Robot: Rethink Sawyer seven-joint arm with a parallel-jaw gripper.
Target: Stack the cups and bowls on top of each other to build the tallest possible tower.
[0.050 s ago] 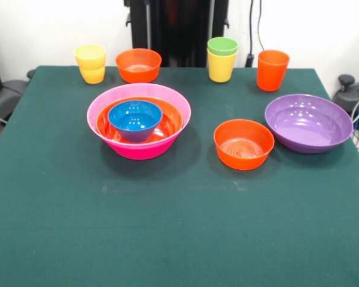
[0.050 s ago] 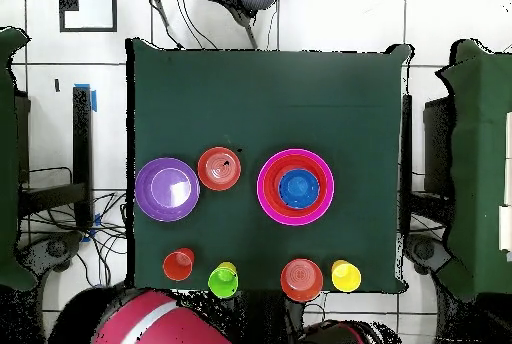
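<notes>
The table [image 1: 167, 239] carries a dark green cloth, flat, with faint pale scuffs near its middle. Left of centre sits the big pink bowl [image 1: 139, 128] with the wide orange bowl [image 1: 167, 124] nested inside it and the small blue bowl [image 1: 135, 119] resting in that. At three o'clock from this stack stands a small orange bowl [image 1: 243, 143], and just beyond it the purple bowl [image 1: 309, 122], touching or almost touching it.

Along the twelve o'clock edge stand a yellow cup [image 1: 91, 63], possibly set on a second piece, a second small orange bowl [image 1: 138, 64], the green cup [image 1: 222, 46] seated in a yellow cup [image 1: 221, 67], and the orange cup [image 1: 272, 70].

White wall behind; tiled floor [image 2: 60, 90] with cables overhead. The arm's red shell [image 2: 150, 320] shows only at six o'clock overhead; the claw is out of sight, its state unknown.
</notes>
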